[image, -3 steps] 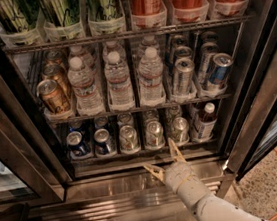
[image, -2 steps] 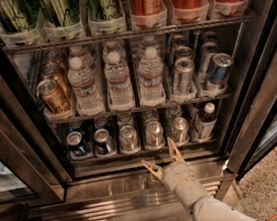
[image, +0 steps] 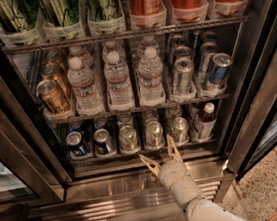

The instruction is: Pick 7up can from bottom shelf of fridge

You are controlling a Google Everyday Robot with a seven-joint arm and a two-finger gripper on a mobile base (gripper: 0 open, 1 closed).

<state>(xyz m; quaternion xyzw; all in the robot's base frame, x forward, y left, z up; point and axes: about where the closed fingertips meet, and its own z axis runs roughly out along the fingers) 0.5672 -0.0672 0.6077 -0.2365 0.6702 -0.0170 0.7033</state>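
Camera view looks down into the tall stainless steel, glass-doored fridge [image: 112, 186]. Compared with a second ago, hardly anything differs. The robot's pale two-finger gripper [image: 155, 147] sits a shade higher and closer to the dark wire bottom shelf [image: 96, 158], and no can is displaced. Its fingers [image: 147, 162] are spread apart and empty, poised just in front of the shelf's near edge, not yet reaching between the cans.

The short, pale green-silver aluminium 7up can [image: 154, 133] stands upright in the front row, most likely the one straight ahead of the gripper. Similar silvery cans stand just left [image: 127, 137] and right [image: 179, 128] of it, so the label is hard to confirm. Two short blue cans [image: 76, 144] sit further left, and a small dark bottle with a white cap [image: 203, 121] is at the right end.

Such a small advance suggests a slow final approach. The grasp itself is not yet begun, and the neighbours leave little room for the fingers
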